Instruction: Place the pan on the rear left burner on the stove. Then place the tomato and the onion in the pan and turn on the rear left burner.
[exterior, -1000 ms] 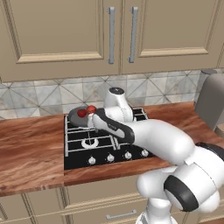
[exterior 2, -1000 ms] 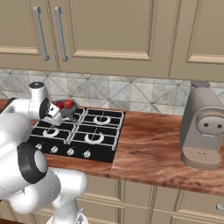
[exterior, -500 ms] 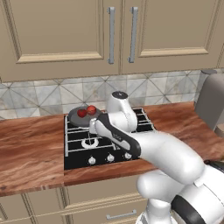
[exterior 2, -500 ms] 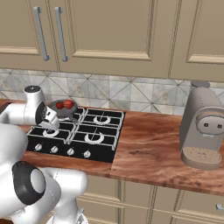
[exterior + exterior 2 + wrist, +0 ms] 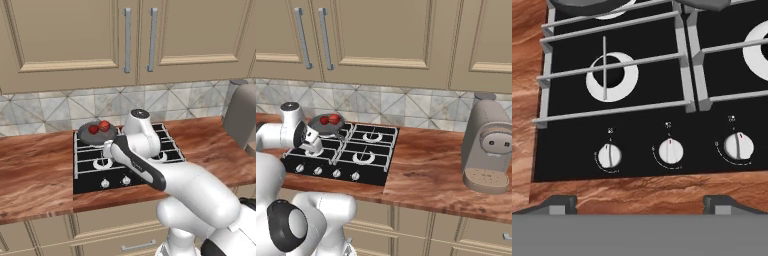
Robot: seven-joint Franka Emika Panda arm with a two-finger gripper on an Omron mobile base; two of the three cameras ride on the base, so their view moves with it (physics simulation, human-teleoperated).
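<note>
The dark grey pan (image 5: pixel 97 135) (image 5: pixel 326 126) sits on the rear left burner of the black stove (image 5: pixel 85 182) (image 5: pixel 373 172), hiding that burner. Two red round things lie in it. The brighter one looks like the tomato (image 5: pixel 104 125) (image 5: pixel 335 118) and the darker one like the onion (image 5: pixel 93 129) (image 5: pixel 324 120). My gripper (image 5: pixel 312 142) (image 5: pixel 641 204) hangs open and empty over the front left burner (image 5: pixel 612 77), in front of the pan. It looks down at the silver knobs; the leftmost knob (image 5: pixel 609 155) lies just ahead of my left fingertip (image 5: pixel 559 204).
Three more knobs (image 5: pixel 671 151) (image 5: pixel 739 146) sit along the stove's front. A wooden counter (image 5: pixel 35 170) runs both sides of the stove. A grey coffee machine (image 5: pixel 488 145) stands on it at the right. Closed wall cabinets (image 5: pixel 125 35) hang above.
My hand has drawn back from the pan and come down towards the stove's front left. The pan and its two red things stayed put. The jaws stayed open.
</note>
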